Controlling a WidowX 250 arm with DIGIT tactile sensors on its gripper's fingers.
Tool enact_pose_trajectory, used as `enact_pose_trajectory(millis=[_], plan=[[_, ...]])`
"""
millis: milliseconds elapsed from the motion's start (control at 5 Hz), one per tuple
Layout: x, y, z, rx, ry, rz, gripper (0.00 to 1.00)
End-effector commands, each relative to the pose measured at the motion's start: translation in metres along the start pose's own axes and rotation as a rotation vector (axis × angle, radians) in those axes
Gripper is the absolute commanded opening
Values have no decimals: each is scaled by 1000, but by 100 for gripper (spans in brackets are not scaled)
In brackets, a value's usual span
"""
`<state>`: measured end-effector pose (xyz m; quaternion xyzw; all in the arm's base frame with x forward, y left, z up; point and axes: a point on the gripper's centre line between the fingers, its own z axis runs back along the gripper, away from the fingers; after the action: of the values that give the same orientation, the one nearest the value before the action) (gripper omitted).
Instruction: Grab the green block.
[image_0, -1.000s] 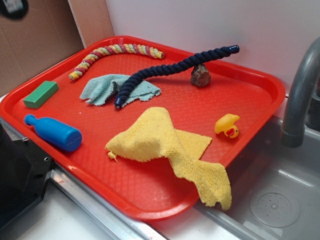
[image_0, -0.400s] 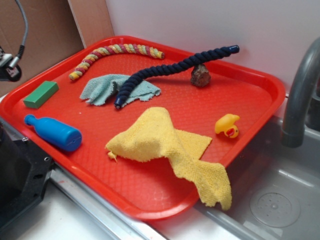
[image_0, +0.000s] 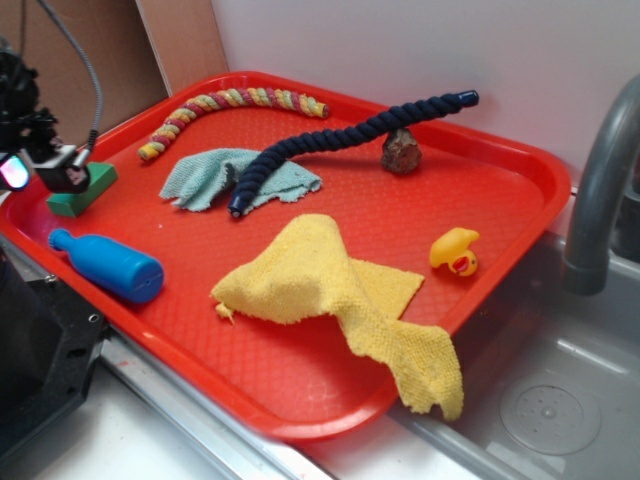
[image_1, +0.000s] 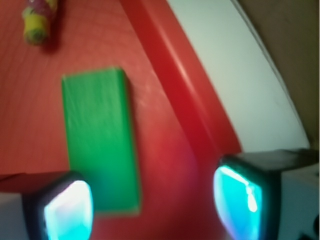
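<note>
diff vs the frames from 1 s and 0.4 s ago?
The gripper came in from the upper left and now sits over the green block, fingers open and the block nearer the left one. Nothing grasped yet. The block, blue bottle, cloths, ropes and duck have not moved on the red tray.

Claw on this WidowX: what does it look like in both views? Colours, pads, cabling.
The claw has two blocky dark fingers with rounded glossy pads glowing cyan-teal in the wrist view. In the exterior view the arm is black, its tip showing a cyan-pink sheen. A thin grey cable loops above it.
</note>
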<state>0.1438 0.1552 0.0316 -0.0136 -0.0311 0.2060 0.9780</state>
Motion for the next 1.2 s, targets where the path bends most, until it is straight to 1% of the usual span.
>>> enact_pose_trajectory(millis=[0,200,400,600,800,1000], plan=[[8,-40,8,113,41,-14,100],[6,-45,6,104,42,-44,100],[-8,-33,5,78,52,-84,100],[-17,-21,22,82,15,-107,100],[-17,-16,28,73,0,-109,100],[-10,-16,12,76,50,-126,100]])
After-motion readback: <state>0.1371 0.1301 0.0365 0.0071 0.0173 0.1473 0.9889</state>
